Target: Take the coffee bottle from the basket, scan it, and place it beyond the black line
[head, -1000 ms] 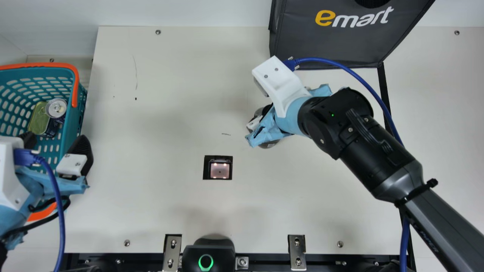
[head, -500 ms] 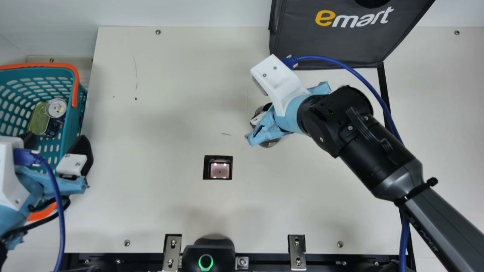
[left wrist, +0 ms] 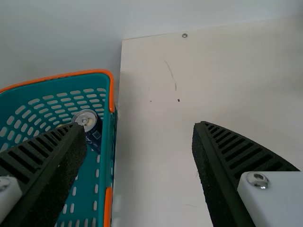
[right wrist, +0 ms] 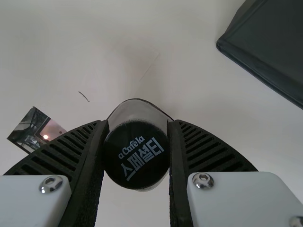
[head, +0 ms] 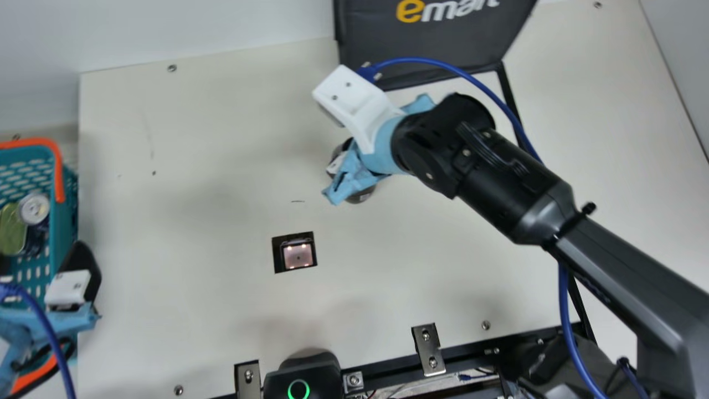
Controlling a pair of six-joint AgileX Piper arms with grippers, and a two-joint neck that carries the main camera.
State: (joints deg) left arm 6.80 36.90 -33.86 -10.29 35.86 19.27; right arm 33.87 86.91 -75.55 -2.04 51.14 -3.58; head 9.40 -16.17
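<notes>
Okay so, closest to the robot there's a black unit with a green ring [head: 299,389] lit up at the near edge of the cream table [head: 210,310], with a metal bracket [head: 247,381] on one side of it and another [head: 428,349] on the other. Over on the robot's left, the left gripper [head: 41,252] is spread wide open at the teal basket [head: 58,221], nothing between its fingers but the basket's side wall, one finger over the inside and the other out over the tabletop. Inside the basket there's a can [head: 33,209] right beside a flat greenish tin [head: 12,230]. Toward the middle you've got the little square scanner window [head: 298,256], glowing pinkish in its black surround.

A bit farther out is the fun part: the right gripper [head: 336,164] is closed on the coffee bottle [head: 361,195], a ribbed finger on either side, black cap [right wrist: 136,153] facing the wrist camera. Can't tell if the base touches the table. The bottle's on the scanner side of the black line [head: 510,100], so not beyond it. That line runs from the corner of a big dark bag [head: 432,44] at the far side, and behind that it's just pale wall [head: 194,27].
</notes>
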